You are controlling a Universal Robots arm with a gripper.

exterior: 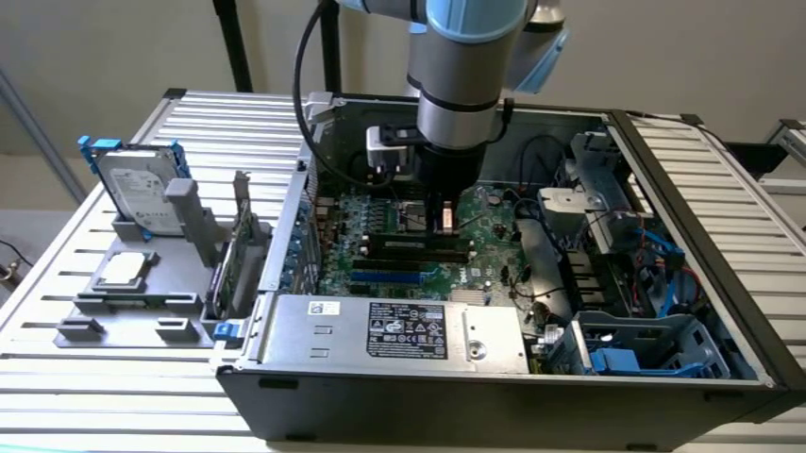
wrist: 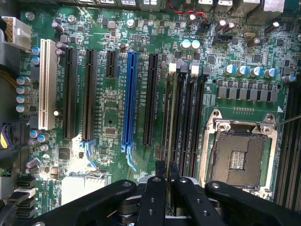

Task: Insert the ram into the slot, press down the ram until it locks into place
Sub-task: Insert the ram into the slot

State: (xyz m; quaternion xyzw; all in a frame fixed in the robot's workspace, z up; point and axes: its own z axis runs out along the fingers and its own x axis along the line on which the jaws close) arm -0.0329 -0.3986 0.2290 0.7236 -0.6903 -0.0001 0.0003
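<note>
Currently, in the exterior view, you have the arm reaching straight down into the open computer case, which lies on its side on the slatted table. The gripper is low over the motherboard, right at the row of dark memory slots, and its fingers stand close together. Toward the front of the case you can see the power supply with its large black label. At the exterior view's left, well apart from the case, a hard drive stands upright in a grey holder. In the wrist view, note the ram seen edge-on as a thin line. It stands in one of the black memory slots, between the long blue slot and the processor socket. The black fingers are drawn in to a narrow gap, one on each side of the stick's near end, so the gripper is closed onto the ram's upper edge. You cannot tell from either view whether the stick is fully seated or whether the white end latches have caught. A white slot sits far across the board from the ram.
</note>
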